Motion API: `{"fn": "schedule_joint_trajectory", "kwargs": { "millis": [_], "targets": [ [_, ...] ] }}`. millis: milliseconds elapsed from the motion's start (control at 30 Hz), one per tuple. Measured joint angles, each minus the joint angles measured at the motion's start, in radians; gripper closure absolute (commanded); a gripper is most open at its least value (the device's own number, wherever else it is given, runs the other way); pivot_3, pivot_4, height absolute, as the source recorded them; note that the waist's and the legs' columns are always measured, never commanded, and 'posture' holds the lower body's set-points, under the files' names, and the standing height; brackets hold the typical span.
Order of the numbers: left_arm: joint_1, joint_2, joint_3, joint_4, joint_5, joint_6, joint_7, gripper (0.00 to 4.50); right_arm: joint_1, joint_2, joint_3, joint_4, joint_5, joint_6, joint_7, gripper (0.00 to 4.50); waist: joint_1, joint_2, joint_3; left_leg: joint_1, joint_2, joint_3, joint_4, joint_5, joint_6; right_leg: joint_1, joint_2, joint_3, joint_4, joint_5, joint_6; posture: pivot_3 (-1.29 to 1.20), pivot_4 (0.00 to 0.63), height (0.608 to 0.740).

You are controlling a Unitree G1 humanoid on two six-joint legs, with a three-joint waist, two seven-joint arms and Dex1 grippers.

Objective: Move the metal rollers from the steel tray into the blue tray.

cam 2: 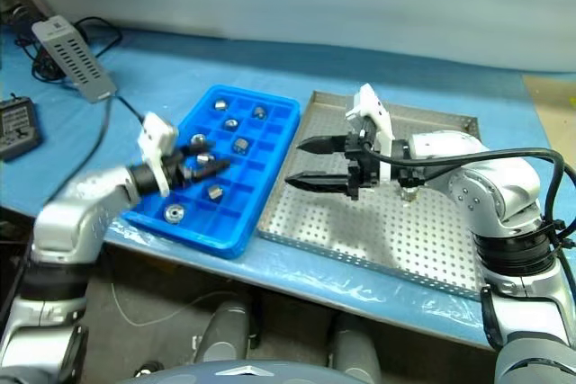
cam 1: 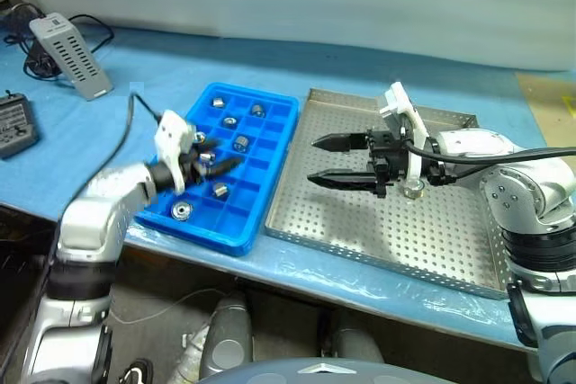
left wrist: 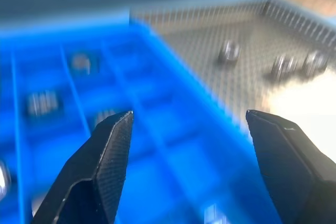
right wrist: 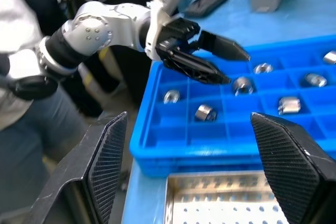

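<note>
Silver metal rollers [cam 1: 241,143] lie in separate compartments of the blue tray [cam 1: 272,177], others rest on the steel tray [cam 1: 396,240], while the left gripper [cam 1: 209,161] hovers empty with jaws apart over the blue tray, and the right gripper [cam 1: 326,161] hangs wide open above the steel tray.

"Trays on the bench?"
"Two: one blue tray [cam 1: 207,238], one steel tray [cam 1: 432,249]."
"And rollers [cam 1: 220,190]?"
"At least seven sitting in blue compartments. Three more, blurred, on the steel floor in the left wrist view."
"Ten or more, then."
</note>
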Motion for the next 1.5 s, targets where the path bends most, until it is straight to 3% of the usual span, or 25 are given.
{"fn": "schedule_joint_trajectory", "kwargs": {
  "millis": [200,433,633,833,1067,1367,1500],
  "targets": [
    [-0.133,-0.122,-0.14,0.114,0.035,-0.008,0.004,0.86,0.081,0.048,-0.007,0.104,-0.131,-0.145,-0.072,0.59,-0.016,-0.004,-0.002,-0.005,-0.005,0.002,0.001,0.004,0.007,-0.003,-0.003,0.003,-0.001,0.009,0.002,-0.07,0.15,0.74],
    [-0.269,-0.24,-0.24,0.284,0.095,-0.06,-0.017,0.86,0.161,0.141,-0.004,0.221,-0.308,-0.347,-0.16,0.59,-0.061,-0.004,-0.002,-0.03,-0.002,0.001,0.006,0.005,0.019,-0.027,0.005,-0.001,0.003,0.012,0.0,-0.12,0.15,0.74],
    [-0.285,-0.222,-0.23,0.284,0.09,-0.061,-0.046,0.86,0.182,0.287,0.043,0.367,-0.455,-0.483,-0.271,0.59,-0.092,-0.004,-0.002,-0.033,0.006,0.001,0.01,0.004,0.018,-0.028,0.011,-0.004,0.004,0.01,-0.006,-0.14,0.15,0.74],
    [-0.274,-0.173,-0.19,0.268,0.072,-0.035,-0.062,0.86,0.091,0.376,0.048,0.573,-0.563,-0.614,-0.356,0.59,-0.098,-0.003,-0.002,-0.031,0.01,0.001,0.018,0.003,0.015,-0.024,0.011,-0.003,0.004,0.013,-0.011,-0.11,0.15,0.74],
    [-0.233,-0.152,-0.161,0.233,0.062,-0.018,-0.045,0.86,0.031,0.396,0.005,0.704,-0.587,-0.706,-0.376,0.59,-0.092,-0.003,-0.002,-0.027,0.011,0.001,0.018,0.004,0.016,-0.018,0.011,-0.003,0.004,0.014,-0.011,-0.1,0.15,0.74],
    [-0.199,-0.174,-0.16,0.19,0.051,0.009,-0.01,0.86,-0.016,0.546,-0.01,0.831,-0.642,-0.758,-0.525,0.59,-0.1,-0.003,-0.002,-0.026,0.011,0.001,0.016,0.005,0.013,-0.02,0.014,-0.003,0.004,0.014,-0.012,-0.1,0.15,0.74],
    [-0.196,-0.177,-0.16,0.184,0.046,0.019,0.0,0.86,-0.055,0.563,-0.011,0.906,-0.668,-0.787,-0.572,0.59,-0.099,-0.003,-0.002,-0.026,0.011,0.001,0.016,0.005,0.013,-0.02,0.013,-0.002,0.004,0.014,-0.012,-0.11,0.15,0.74]
  ]
}}
